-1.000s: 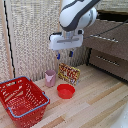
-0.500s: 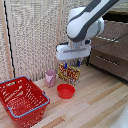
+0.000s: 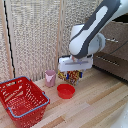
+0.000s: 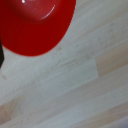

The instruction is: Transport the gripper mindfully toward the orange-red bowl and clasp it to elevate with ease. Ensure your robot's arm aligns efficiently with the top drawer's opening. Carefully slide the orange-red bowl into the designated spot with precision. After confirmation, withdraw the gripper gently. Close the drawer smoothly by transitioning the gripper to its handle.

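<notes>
One orange-red bowl [image 3: 65, 90] sits on the tabletop [image 3: 95, 105] to the right of one red basket [image 3: 22, 100] and one pink cup [image 3: 50, 78]. The hand [image 3: 75, 75] hangs just above it; its fingers are spread.

Bystanders on the pale wood floor

We see a red wire basket [image 3: 21, 100] with a grey-blue rim low on the exterior view's left, a small pink cup [image 3: 50, 78] upright beyond it, and a colourful patterned packet [image 3: 73, 76] near the cup, all set apart on the light plank floor [image 3: 100, 107] before a woven beige screen [image 3: 35, 35].
</notes>
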